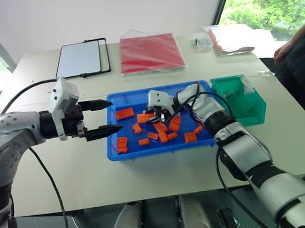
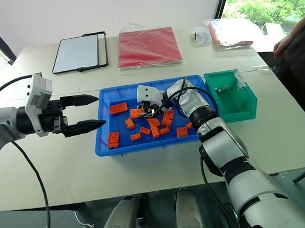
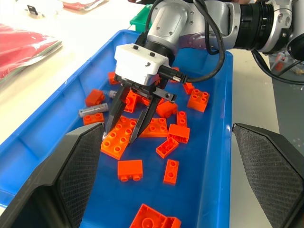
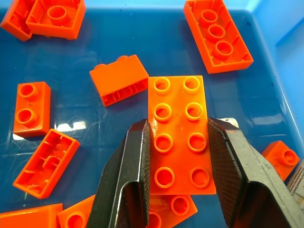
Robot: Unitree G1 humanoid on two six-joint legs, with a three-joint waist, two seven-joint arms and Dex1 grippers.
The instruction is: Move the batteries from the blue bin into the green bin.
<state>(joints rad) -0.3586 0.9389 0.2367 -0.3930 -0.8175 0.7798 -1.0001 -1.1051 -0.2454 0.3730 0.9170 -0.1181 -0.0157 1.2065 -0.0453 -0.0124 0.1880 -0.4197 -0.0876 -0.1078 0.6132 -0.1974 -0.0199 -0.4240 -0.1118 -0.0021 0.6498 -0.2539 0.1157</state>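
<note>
Batteries lie among orange bricks in the blue bin at mid-tabletop; the green bin stands touching its right end. The right pincer reaches down with its fingers straddling an eight-stud brick. The left pincer hovers spread apart at the bin's left end.

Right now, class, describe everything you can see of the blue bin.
The blue bin is a wide, shallow, glossy plastic tray with a raised rim, lying flat on the pale table beside the green bin. Orange bricks and grey batteries lie scattered inside. The right hand reaches into it, fingers straddling one brick.
</note>
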